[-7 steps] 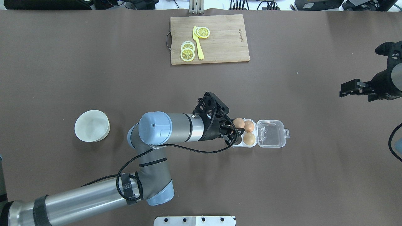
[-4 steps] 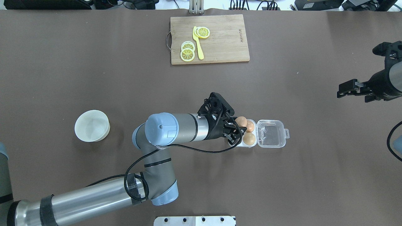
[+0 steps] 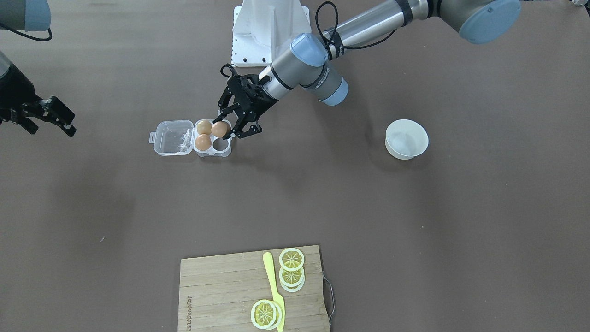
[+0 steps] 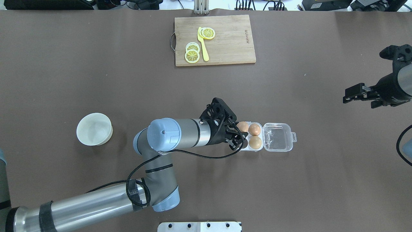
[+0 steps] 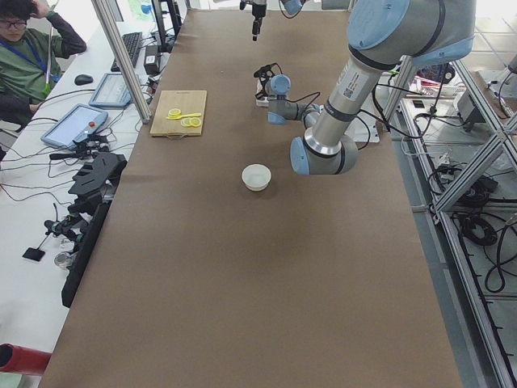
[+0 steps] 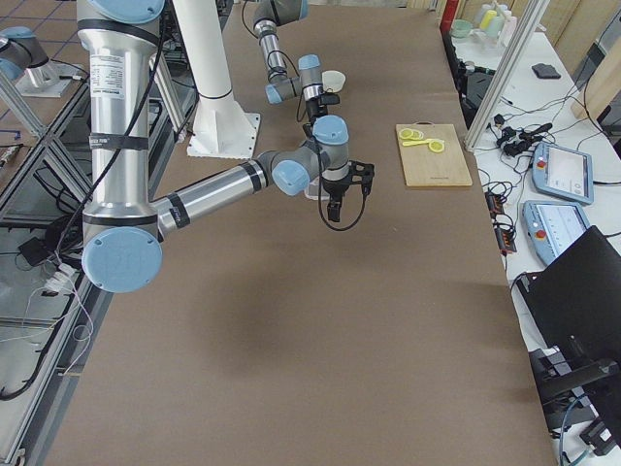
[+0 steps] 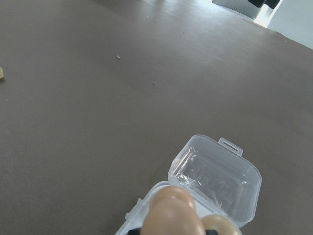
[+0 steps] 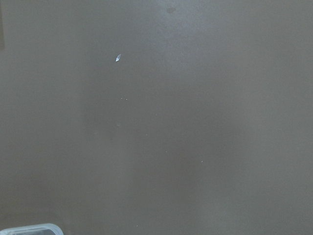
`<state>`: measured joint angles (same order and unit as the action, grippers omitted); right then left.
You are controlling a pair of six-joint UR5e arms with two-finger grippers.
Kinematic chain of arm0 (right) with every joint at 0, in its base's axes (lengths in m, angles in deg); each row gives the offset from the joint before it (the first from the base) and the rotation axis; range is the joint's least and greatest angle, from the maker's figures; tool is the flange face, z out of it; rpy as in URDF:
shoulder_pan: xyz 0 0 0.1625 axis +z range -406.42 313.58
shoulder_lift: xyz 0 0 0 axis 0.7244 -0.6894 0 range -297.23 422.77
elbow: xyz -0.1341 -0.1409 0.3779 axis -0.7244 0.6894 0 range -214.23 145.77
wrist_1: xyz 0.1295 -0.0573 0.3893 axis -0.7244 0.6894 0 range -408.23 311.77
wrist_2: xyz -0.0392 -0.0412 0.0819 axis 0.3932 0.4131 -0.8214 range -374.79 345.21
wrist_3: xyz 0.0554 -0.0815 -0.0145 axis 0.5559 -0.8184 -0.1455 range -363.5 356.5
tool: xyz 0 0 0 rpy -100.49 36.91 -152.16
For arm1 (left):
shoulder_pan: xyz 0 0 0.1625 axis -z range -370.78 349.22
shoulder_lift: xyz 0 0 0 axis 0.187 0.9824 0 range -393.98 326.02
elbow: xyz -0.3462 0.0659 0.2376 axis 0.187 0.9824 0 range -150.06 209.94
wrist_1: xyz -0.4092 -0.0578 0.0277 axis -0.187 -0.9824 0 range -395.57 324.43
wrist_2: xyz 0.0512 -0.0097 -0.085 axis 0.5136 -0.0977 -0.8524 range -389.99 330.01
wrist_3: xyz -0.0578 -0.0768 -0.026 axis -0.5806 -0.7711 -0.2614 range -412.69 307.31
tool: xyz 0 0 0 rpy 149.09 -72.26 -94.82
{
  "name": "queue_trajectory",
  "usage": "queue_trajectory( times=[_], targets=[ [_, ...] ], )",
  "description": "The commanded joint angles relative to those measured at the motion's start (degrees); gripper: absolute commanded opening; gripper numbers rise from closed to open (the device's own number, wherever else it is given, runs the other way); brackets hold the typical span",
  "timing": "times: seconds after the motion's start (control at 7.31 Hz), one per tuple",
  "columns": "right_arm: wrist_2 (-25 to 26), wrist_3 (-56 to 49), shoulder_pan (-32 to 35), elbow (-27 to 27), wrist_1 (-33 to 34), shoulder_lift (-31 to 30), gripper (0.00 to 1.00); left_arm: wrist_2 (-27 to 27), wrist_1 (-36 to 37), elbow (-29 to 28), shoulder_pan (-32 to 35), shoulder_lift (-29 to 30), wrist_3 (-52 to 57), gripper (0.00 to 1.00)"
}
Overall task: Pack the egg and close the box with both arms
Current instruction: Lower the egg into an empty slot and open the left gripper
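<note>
**Holding egg at box: L arm**

L gripper (image 3: 226, 125) clamped on egg (image 3: 220, 129), at box (image 3: 221, 145) cell on robot's side; seated or not, cannot tell. Other eggs (image 3: 204, 127), 2 pcs, sit in cells next to lid (image 4: 278, 137). Lid hinged open, flat on bench (image 4: 96, 64). R gripper (image 4: 347, 95) fingers apart, holding nothing, well apart from box. Bowl (image 4: 94, 129) near L arm. Board (image 4: 231, 42) w/ lemon slices at far edge.

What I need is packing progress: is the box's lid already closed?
No: the box has its clear lid lying open, flat beside the egg cells.
</note>
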<state>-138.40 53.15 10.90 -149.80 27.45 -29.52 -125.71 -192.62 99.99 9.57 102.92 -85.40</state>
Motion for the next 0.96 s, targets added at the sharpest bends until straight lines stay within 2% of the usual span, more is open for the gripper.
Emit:
queue_trajectory(
  times=[0.0,0.41,0.82],
  targets=[
    [-2.1,1.0,0.1,0.2,0.0,0.0,1.0,0.0,0.0,0.1,-0.9,-0.4,0.0,0.0],
    [-2.5,4.0,-1.8,0.4,0.0,0.0,1.0,0.1,-0.1,0.3,-2.2,-0.5,-0.1,0.0],
    [-2.5,4.1,-2.6,0.4,0.0,0.6,1.0,3.3,0.0,0.3,-3.4,-0.4,-0.1,0.0]
  ],
)
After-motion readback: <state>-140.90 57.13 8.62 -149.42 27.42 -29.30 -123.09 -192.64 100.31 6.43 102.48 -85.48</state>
